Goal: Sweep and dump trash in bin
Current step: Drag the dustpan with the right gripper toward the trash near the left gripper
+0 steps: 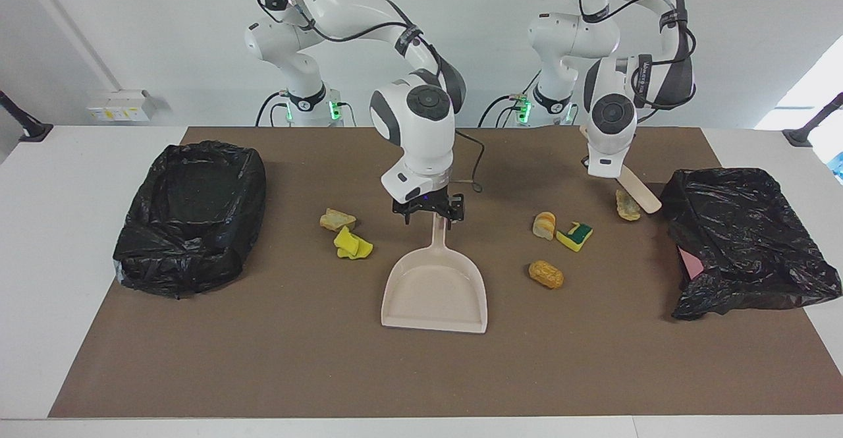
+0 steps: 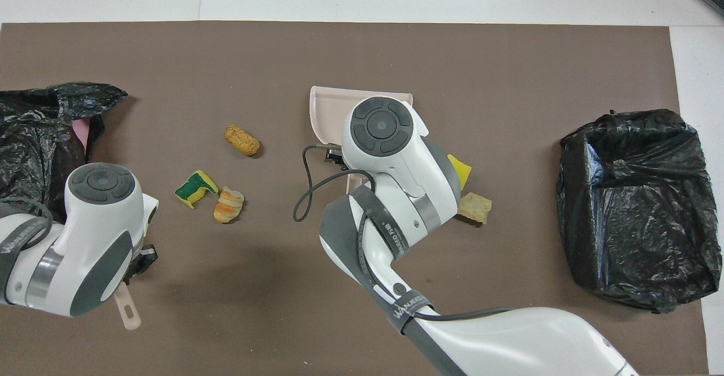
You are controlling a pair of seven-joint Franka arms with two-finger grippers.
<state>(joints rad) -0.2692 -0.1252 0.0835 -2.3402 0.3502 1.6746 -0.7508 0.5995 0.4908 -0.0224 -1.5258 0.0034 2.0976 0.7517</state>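
Brown mat (image 1: 263, 359): right tool (image 1: 429, 216) spread over dustpan (image 1: 435, 293) handle; left tool, hidden, pinches brush (image 1: 637, 190).

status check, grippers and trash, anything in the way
Left gripper shut on brush, over tan lump. Right gripper open at dustpan handle. Trash scattered on mat, none in pan. Nothing blocking.

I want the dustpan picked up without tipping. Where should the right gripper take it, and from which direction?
Grip the dustpan by its slim handle, coming straight down from above. The pan lies flat on the mat, handle pointing toward the robots, narrow enough for the jaws to straddle. The right gripper is already over the handle's neck, jaws open. The broad scoop looks too wide.
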